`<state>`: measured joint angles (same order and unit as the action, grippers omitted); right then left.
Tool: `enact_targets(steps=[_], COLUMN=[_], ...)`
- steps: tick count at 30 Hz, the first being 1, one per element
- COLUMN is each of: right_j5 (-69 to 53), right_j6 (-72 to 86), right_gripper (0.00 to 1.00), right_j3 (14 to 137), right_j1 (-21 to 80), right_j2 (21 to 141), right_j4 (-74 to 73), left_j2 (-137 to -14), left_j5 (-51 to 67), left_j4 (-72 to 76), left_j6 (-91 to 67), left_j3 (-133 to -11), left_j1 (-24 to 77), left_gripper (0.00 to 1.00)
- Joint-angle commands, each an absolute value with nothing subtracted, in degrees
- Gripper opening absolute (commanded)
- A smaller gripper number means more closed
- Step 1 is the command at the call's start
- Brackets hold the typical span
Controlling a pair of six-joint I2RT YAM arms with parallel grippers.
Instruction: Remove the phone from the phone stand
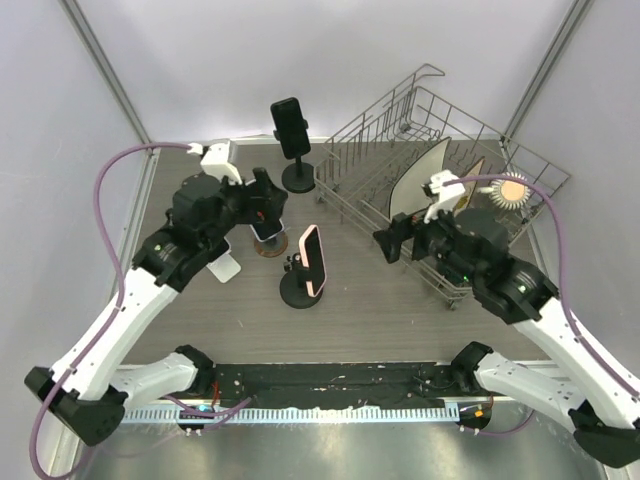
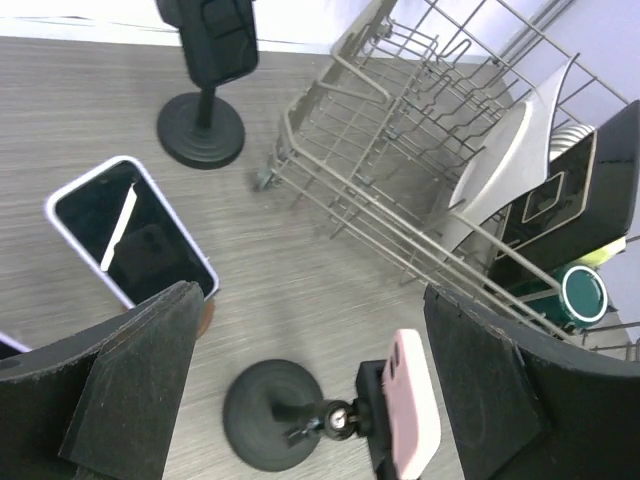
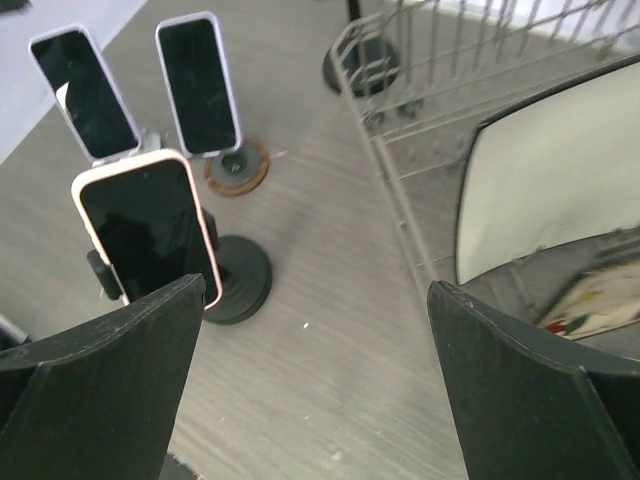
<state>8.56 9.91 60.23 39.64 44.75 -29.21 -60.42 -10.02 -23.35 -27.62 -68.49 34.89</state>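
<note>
Both the left arm (image 1: 120, 320) and the right arm (image 1: 580, 360) have smooth white shell links joined by chunky black joint housings, and both stand on black bases. A purple cable (image 1: 101, 185) loops along each arm. White camera mounts (image 1: 218, 158) sit at the wrists. The left gripper (image 2: 310, 320) and the right gripper (image 3: 315, 310) have broad, matte black, wedge-shaped fingers (image 2: 130, 390).

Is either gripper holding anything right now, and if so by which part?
Nothing is held. The left gripper and right gripper are both open and empty; the pink-cased phone sits in its black round-base stand, untouched.
</note>
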Motion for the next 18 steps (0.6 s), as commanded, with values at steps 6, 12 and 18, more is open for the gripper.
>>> enact_targets(steps=[6, 12, 18], right_j5=[-7.5, -3.5, 15.4], right_j6=[14.9, 18.9, 21.8], right_gripper=[0.98, 0.99, 0.99], right_j3=[67.8, 73.9, 82.1], right_j1=[39.9, 43.8, 56.9], right_j2=[57.6, 67.0, 75.9], right_j4=[-31.8, -32.3, -33.4], left_j2=[-45.5, -36.0, -37.2], left_j5=[-2.6, -6.9, -13.0], left_j4=[-25.8, -24.1, -26.9], left_j6=[-16.3, -14.0, -12.4], left_j3=[-55.3, -45.9, -46.3], left_j1=[31.2, 31.1, 31.1], left_gripper=[0.97, 0.97, 0.95])
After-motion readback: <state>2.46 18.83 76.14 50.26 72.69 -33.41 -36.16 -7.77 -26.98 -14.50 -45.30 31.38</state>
